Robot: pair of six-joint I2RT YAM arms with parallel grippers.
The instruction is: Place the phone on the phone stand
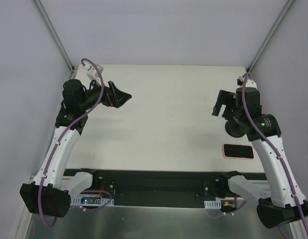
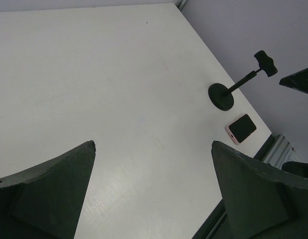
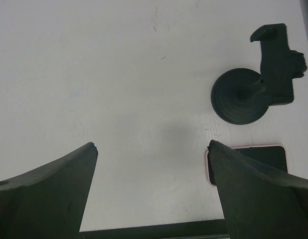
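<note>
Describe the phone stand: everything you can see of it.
The phone stand is matte black and looks like plastic. It has a round disc base with concentric ridges, a thin post from the disc's middle, and a clamp-like holder on top, which is empty. It stands on the white table near the right edge. Only the table touches it. The phone lies flat beside the base, apart from it.

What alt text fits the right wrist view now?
The phone lies flat on the white table, apart from the black phone stand beside it; the open right gripper hovers above, partly hiding the phone.
</note>
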